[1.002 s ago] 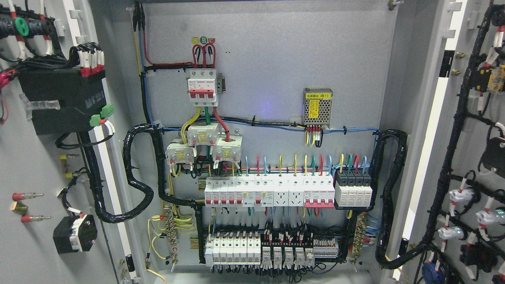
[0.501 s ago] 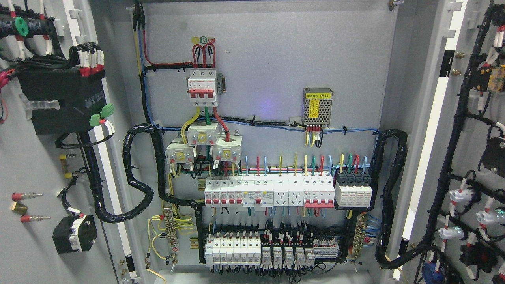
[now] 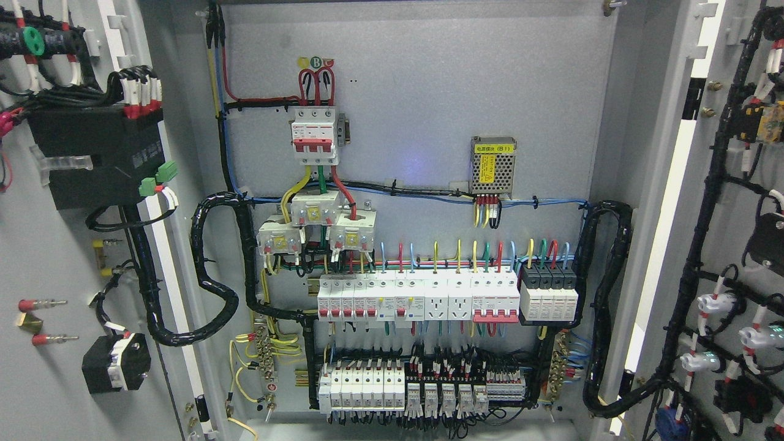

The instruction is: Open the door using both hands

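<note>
The cabinet (image 3: pixel 416 37) stands wide open in front of me, its grey back panel filling the middle of the view, and both doors are swung out to the sides — the left door (image 3: pixel 37 257) along the left edge and the right door (image 3: pixel 735 245) along the right, each showing its inner face hung with black wiring and fittings. Neither of the robot's hands nor any part of an arm is in the picture, so I cannot tell whether the fingers are spread, curled or holding anything. Judging by how the doors lie, the opening looks done or all but done; what is left, if anything, would be letting go and drawing the arms back clear of the door edges without snagging the cable looms on them. On the back panel, a thick black harness (image 3: pixel 214 269) loops down the left side and another (image 3: pixel 606 306) runs down the right. Across the middle sits a long breaker row (image 3: pixel 447 297), with a second row of terminals (image 3: pixel 422 389) below it. Higher up is the red-and-white main breaker (image 3: pixel 314 135), and to its right a small mesh-cased power supply (image 3: pixel 493 165) with a yellow label.
</note>
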### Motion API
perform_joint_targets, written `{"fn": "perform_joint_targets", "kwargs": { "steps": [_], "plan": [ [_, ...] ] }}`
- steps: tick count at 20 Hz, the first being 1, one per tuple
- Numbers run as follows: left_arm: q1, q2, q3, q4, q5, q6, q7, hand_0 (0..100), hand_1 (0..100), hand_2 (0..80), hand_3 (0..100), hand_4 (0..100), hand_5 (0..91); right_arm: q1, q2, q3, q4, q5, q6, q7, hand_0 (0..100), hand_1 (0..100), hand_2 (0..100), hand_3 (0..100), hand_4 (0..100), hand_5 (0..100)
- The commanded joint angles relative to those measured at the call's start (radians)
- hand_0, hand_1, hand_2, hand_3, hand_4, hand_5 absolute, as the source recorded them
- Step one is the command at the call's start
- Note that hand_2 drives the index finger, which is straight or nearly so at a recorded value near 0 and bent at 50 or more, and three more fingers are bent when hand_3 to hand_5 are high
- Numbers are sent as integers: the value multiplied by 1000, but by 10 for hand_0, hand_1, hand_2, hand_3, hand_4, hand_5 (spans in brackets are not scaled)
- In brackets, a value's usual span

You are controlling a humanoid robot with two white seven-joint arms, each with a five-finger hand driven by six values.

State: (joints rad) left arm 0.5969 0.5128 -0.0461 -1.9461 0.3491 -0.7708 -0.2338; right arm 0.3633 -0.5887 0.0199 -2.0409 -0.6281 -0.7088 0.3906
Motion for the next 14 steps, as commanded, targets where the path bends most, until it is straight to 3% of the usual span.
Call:
{"fn": "perform_joint_targets", "kwargs": {
  "steps": [1,4,9,14],
  "plan": [
    [-57,15,-54,-36,8,-326,4,0,0,0,0,30,0,-29,-14,-52,-22,-41,23,1,107,0,0,0,0,0],
    [-98,9,-54,-36,10,-326,5,0,0,0,0,30,0,-37,-20,-67,-19,-90,57,1,107,0,0,0,0,0],
    [-146,1,-52,-37,10,-331,5,0,0,0,0,30,0,-37,-23,-121,-1,-100,57,1,107,0,0,0,0,0],
    [-163,9,-51,-37,11,-412,24,0,0,0,0,30,0,-32,-29,-133,16,-123,57,1,107,0,0,0,0,0]
  ]
}}
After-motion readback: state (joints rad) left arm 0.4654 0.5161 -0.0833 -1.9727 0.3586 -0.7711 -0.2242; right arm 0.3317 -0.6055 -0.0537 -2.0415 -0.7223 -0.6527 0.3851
